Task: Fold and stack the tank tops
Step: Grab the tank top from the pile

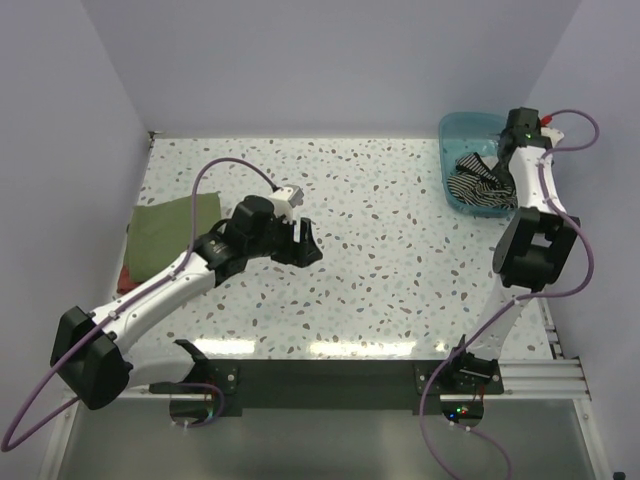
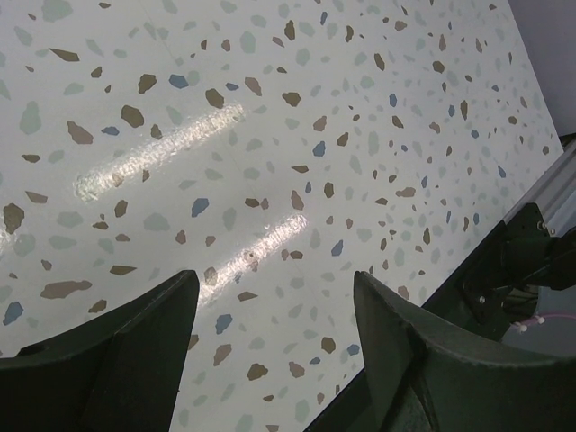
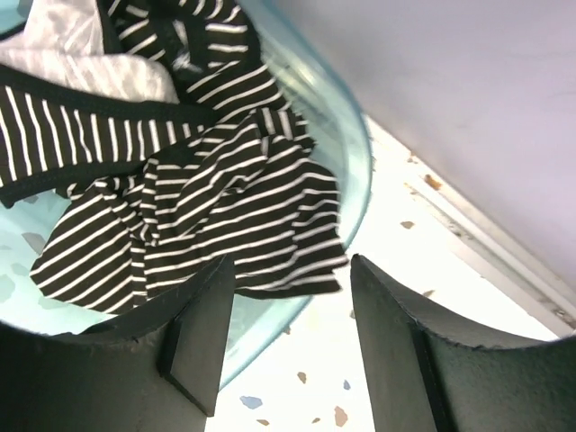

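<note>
Right tool (image 3: 292, 279), jaws apart and empty, hangs over the striped tank top (image 3: 207, 207) in the teal bin (image 3: 353, 153). Left tool (image 2: 274, 297), jaws spread, hangs above the desk (image 2: 270, 108). The olive tank top (image 1: 165, 232) lies folded at the desk's left edge.

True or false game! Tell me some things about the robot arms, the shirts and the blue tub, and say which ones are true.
1. The black-and-white striped tank top lies in the see-through blue plastic tub. True.
2. The olive-green tank top is in that tub too. False: it lies folded on the speckled table, at the left.
3. The left gripper holds a shirt. False: it is open above the table, gripping nothing.
4. The right gripper hangs over the tub, jaws apart. True.
</note>
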You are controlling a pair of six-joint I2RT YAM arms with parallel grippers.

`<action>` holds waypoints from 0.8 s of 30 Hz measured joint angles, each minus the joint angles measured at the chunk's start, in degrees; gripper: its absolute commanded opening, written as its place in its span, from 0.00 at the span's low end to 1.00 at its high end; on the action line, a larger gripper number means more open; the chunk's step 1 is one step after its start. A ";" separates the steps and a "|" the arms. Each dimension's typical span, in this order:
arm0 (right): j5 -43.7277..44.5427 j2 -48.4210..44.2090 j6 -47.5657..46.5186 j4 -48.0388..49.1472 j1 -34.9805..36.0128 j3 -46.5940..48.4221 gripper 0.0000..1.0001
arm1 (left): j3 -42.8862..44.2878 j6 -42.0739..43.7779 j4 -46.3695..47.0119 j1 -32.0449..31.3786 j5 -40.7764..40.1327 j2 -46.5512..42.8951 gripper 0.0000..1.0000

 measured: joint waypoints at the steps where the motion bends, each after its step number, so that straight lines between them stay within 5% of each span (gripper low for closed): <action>1: 0.66 -0.90 -0.13 0.04 0.00 -0.46 0.59 | -0.15 0.00 0.07 0.00 0.04 0.02 0.75; 13: 1.88 -1.57 -0.11 1.09 -0.07 -6.14 0.57 | -0.55 0.00 0.11 0.00 0.28 0.02 0.75; 22: 0.09 2.21 0.63 0.96 -0.11 -5.14 0.40 | -0.55 0.00 0.26 0.00 0.28 0.02 0.75; 24: -0.46 2.58 0.79 0.90 -0.11 -5.14 0.21 | -0.55 0.00 0.31 0.00 0.26 0.02 0.75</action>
